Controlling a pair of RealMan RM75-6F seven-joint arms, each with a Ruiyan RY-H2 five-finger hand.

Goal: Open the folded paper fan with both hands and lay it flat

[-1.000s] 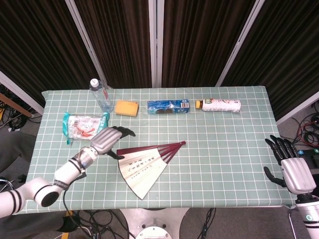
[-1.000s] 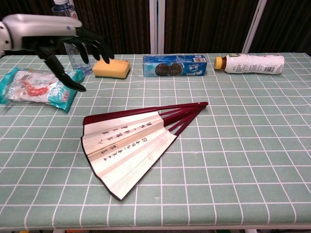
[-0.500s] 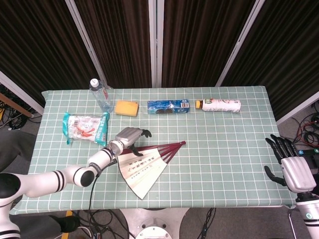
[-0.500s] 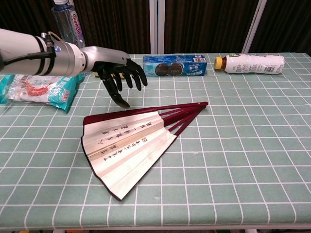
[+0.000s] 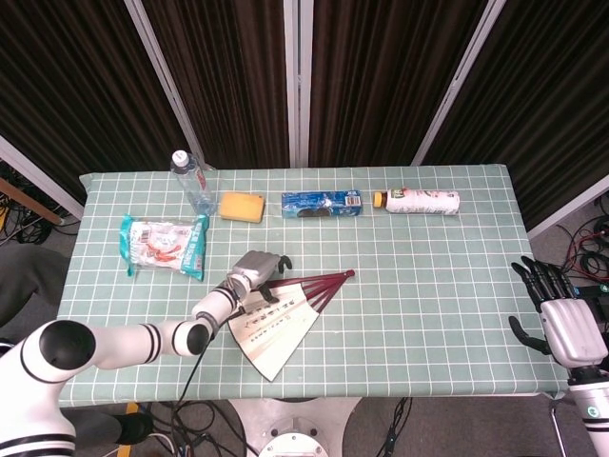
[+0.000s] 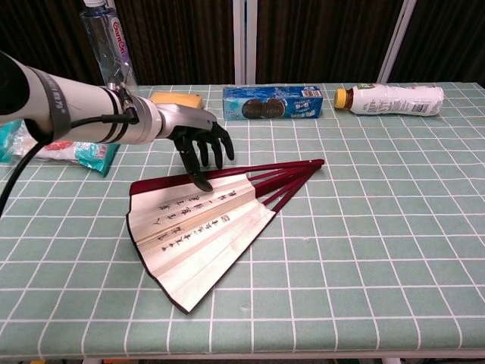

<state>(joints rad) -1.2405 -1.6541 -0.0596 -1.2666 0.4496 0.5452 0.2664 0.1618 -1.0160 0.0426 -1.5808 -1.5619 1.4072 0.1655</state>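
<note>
Far left on the green checked table (image 5: 428, 286) lies a snack bag (image 5: 162, 243), partly hidden behind the left arm in the chest view. Behind it at the far edge stands a clear water bottle (image 5: 190, 181), upright, then a yellow sponge (image 5: 242, 206) just to its right, half blocked by the left hand in the chest view. The left hand (image 6: 198, 140) hangs over the far left corner of the paper fan (image 6: 204, 224), fingers (image 6: 201, 179) spread and pointing down, holding nothing; one fingertip sits on or just at the fan's upper red rib, can't tell if it presses. The fan is partly spread, lying flat near the table's middle-left, paper leaf toward the near left, red ribs converging at the pivot to the far right. Farther back, center, a blue cookie pack (image 5: 322, 203) lies on its side, and just right of it a white bottle (image 5: 422, 201) with a yellow cap lies on its side, cap pointing left. Both are well apart from the fan. Far right, off the table edge, the right hand (image 5: 563, 324) shows only in the head view, fingers apart and pointing up, empty.
</note>
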